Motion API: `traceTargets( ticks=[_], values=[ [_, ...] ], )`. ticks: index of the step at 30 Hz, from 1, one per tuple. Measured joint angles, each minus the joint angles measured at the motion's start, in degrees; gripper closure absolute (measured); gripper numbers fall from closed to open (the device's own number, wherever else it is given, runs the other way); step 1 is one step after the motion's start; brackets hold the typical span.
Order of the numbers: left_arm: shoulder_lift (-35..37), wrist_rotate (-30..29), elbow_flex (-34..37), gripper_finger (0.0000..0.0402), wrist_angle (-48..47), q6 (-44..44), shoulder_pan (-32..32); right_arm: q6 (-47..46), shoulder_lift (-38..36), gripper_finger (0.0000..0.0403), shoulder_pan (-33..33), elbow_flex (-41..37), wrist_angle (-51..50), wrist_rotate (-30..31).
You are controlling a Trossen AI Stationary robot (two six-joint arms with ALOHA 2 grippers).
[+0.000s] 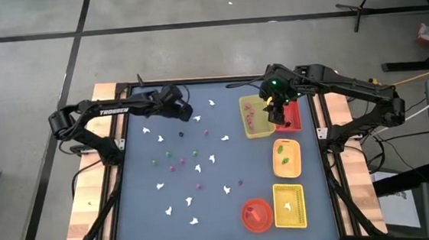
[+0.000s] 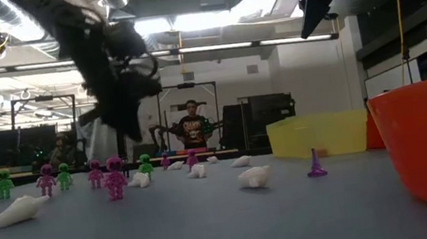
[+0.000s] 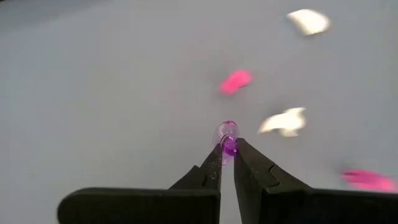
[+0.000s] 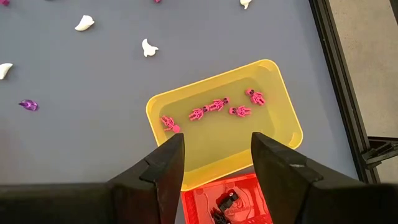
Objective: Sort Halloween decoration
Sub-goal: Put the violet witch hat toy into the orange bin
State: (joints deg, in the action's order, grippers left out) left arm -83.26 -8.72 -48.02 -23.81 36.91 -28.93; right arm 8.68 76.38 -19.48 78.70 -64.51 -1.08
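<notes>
The Halloween decoration lies scattered on the grey table [image 1: 141, 206]: white ghosts [image 1: 212, 159], pink figures [image 2: 114, 177] and green figures [image 2: 4, 184]. My left gripper [image 3: 227, 149] hangs above the table's far left part [image 1: 191, 113], shut on a tiny see-through purple piece [image 3: 228, 135]. My right gripper [image 4: 216, 155] is open and holds nothing. It hovers over the yellow tray [image 4: 281, 118], which holds several pink figures [image 4: 216, 105], and over the red tray [image 4: 202, 202] with dark pieces. My left gripper pinches the purple piece's near end [image 3: 229, 147] between its two fingertips. The rest of the piece sticks out past the tips. The fingers slant down toward the table. The piece looks lifted clear of the table.
Along the right side stand an orange tray [image 1: 285, 154], a yellow basket tray [image 1: 289, 204] and a round red-orange bowl [image 1: 257, 214]. A purple cone [image 2: 315, 164] stands on the table near the yellow tray. People show in the room beyond the table's far edge.
</notes>
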Motion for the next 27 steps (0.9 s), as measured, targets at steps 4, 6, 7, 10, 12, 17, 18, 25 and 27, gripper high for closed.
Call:
traceTargets(
  ticks=[4, 6, 7, 10, 12, 17, 18, 25, 27],
  values=[
    [0.0, 2.74, -3.44, 0.0391, 0.73, 0.04, 3.73, 0.0, -0.01, 0.0219, 0.0, 0.0, -0.02, 0.0],
    [0.0, 3.76, -5.01, 0.0391, 0.92, 0.06, 6.25, 0.01, -0.01, 0.0219, -0.01, 0.0, -0.02, 0.0],
    [0.0, 3.78, -5.76, 0.0391, 0.95, 0.24, 7.72, -0.01, -0.01, 0.0219, 0.0, 0.0, -0.02, 0.0],
    [0.0, 3.78, -7.34, 0.039, 2.04, 0.52, 12.58, -0.02, 0.0, 0.0219, -0.01, 0.0, -0.02, 0.0],
    [0.0, 3.77, -7.75, 0.039, 4.17, 1.89, 15.9, -0.01, 0.0, 0.0219, 0.01, 0.0, -0.02, 0.0],
    [0.0, 3.38, -7.77, 0.039, 11.39, 4.12, 24.06, 0.01, -0.02, 0.0219, 0.02, 0.0, -0.02, 0.0],
    [0.0, 2.86, -7.77, 0.039, 12.62, 5.04, 25.69, 0.0, -0.01, 0.0219, 0.01, 0.0, -0.02, 0.0],
    [0.0, -2.4, -7.77, 0.039, 20.5, 6.67, 37.27, -0.01, 0.0, 0.0219, 0.0, 0.0, -0.04, 0.0],
    [0.0, -5.22, -7.77, 0.039, 22.92, 6.68, 40.69, -0.01, 0.0, 0.0219, 0.01, 0.0, -0.04, 0.0]
  ],
)
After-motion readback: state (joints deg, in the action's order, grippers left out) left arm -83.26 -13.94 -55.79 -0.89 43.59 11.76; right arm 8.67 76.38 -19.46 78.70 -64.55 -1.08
